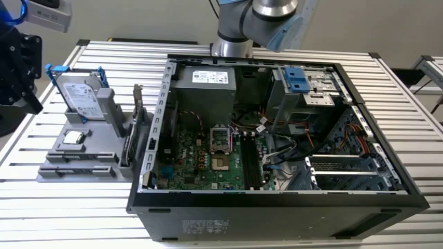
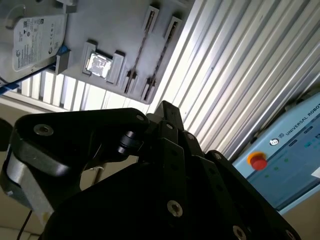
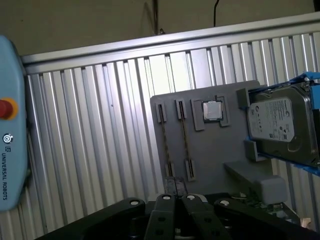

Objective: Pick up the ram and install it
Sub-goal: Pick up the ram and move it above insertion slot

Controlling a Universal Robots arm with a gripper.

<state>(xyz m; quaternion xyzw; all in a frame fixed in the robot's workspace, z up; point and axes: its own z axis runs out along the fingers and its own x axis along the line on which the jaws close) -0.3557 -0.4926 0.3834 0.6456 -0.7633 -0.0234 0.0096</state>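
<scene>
Two ram sticks stand on edge in slots of the grey fixture (image 1: 76, 158), beside the computer case. In the exterior view both ram sticks show as thin dark strips. Both wrist views look down on the sticks edge-on: ram (image 3: 184, 140), ram (image 2: 162, 55). My gripper (image 1: 28, 104) hangs at the exterior view's left edge, above the table and to the left of the fixture. Its black fingers (image 3: 167, 202) sit together with nothing between them, well apart from the ram. The gripper (image 2: 166, 106) points toward the fixture.
The fixture also carries a silver hard drive (image 1: 80, 96) with blue brackets and a small square processor chip (image 1: 73, 137). The open computer case (image 1: 277, 202) lies on the slatted metal table (image 1: 83, 218), with dark memory slots (image 1: 250, 162) on its green board. A control pendant (image 3: 10, 135) lies nearby.
</scene>
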